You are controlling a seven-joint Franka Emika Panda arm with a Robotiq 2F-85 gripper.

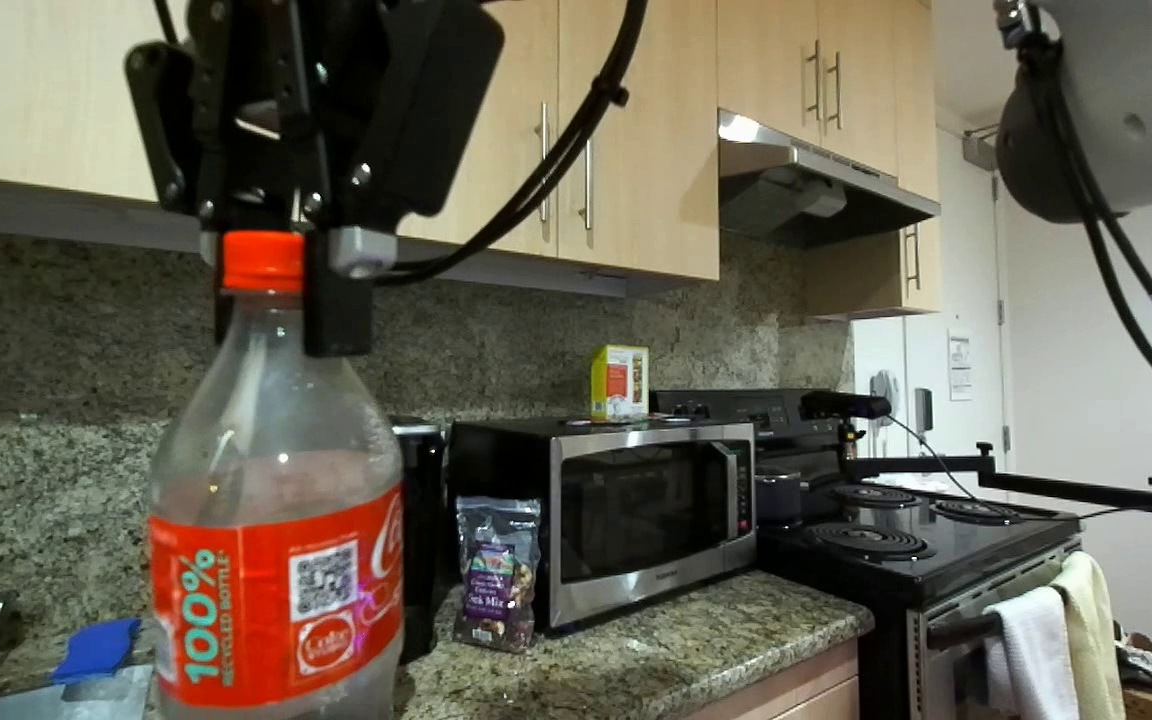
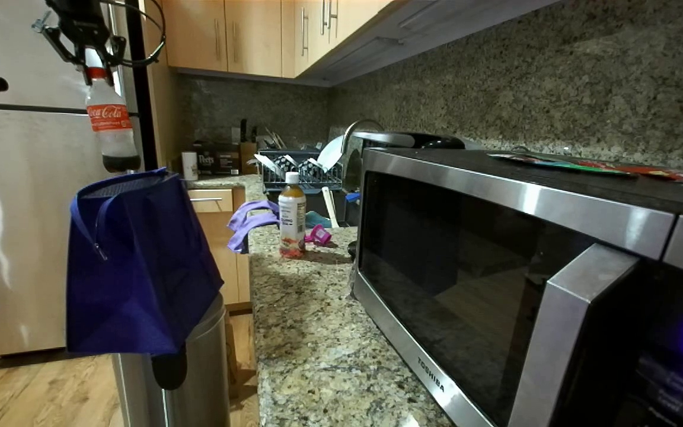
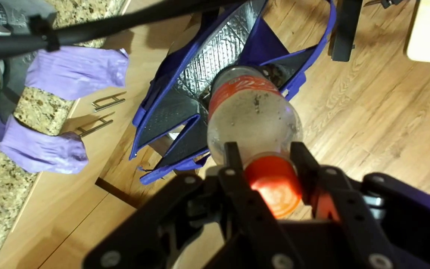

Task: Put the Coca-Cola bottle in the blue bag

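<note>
- The claw (image 3: 266, 155) is clamping the bottle (image 2: 110, 121) around its cap (image 1: 264, 262), with a finger (image 1: 338, 310) showing on each side of it; nothing else is visibly supporting it.
- In an exterior view the bottle is hanging slightly tilted, its base (image 2: 121, 163) toward 5 o'clock; the bag (image 2: 119, 284) is sitting just below, at 6 o'clock.
- In the wrist view the bag's mouth (image 3: 218, 56) is lying at 11 o'clock from the cap, with the base showing over it. Depth is hard to judge, so whether the bottle is truly clearing the rim (image 3: 172, 84), part of which it is hiding at 5 o'clock, cannot be told.
- Lowering and letting go seem to be remaining.
- A side fold (image 3: 179, 140) is pinching the mouth at 7 o'clock, so an off-centre descent could be catching the rim and crumpling the bag.
- The bag seems to be perching on the bin (image 2: 202, 367), a lower corner jutting past it at 9 o'clock; a sideways push could be toppling it.
- Such a high grip is leaving the base free to sway, so an abrupt stop could be knocking it into the bag.
- The handle (image 3: 327, 35) is looping at 1 o'clock from the bottle and could be hooking the claw.
- Releasing early could be leaving the bottle leaning across the rim.
</note>
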